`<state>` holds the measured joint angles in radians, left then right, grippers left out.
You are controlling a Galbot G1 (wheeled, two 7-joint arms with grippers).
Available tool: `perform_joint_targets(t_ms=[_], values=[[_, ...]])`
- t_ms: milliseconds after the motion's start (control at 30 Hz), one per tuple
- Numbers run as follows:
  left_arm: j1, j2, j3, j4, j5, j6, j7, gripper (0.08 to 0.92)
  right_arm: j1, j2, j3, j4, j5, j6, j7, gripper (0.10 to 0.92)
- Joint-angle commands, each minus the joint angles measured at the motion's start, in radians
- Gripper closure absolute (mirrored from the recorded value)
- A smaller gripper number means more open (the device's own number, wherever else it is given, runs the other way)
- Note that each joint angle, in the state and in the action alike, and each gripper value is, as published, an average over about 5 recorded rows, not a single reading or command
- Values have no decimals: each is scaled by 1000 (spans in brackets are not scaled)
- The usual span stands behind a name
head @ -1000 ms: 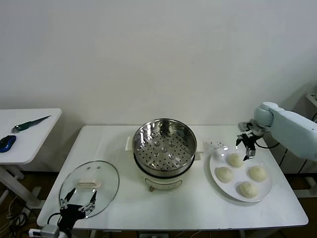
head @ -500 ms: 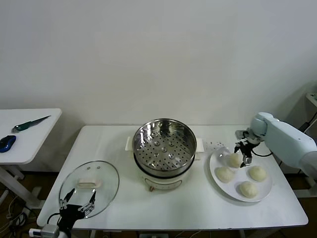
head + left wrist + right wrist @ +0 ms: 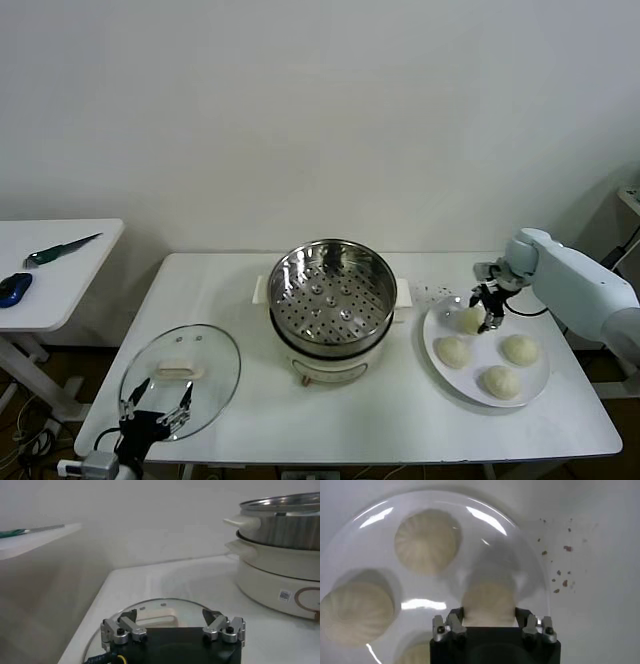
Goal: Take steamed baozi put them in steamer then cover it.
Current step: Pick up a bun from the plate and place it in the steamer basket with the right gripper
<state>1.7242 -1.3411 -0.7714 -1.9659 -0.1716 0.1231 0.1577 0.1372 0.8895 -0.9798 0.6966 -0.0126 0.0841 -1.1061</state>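
Head view shows the right gripper (image 3: 480, 309) clamped on one bun (image 3: 470, 319) just above the plate (image 3: 535, 384); lift gently and straight, without squashing, toward the steamer (image 3: 331, 291).

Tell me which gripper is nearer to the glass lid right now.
Left. The left gripper hovers open just over the glass lid's near edge; the right gripper is across the table, closing on a baozi at the plate.

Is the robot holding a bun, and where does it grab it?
Yes. The right gripper pinches one baozi by its sides over the plate. The left gripper holds nothing.
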Motion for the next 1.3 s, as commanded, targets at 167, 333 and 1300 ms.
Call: perform_joint_targets(t_ms=[167, 333, 1300], values=[[1, 0, -2, -7, -1, 1, -1, 177, 253, -46, -222, 205, 105, 91, 21, 347], [1, 1, 0, -14, 4, 4, -1, 177, 607, -16, -481, 339, 232, 244, 31, 347], [0, -2, 6, -52, 18, 15, -1, 177, 462, 399, -403, 342, -266, 671, 138, 354]])
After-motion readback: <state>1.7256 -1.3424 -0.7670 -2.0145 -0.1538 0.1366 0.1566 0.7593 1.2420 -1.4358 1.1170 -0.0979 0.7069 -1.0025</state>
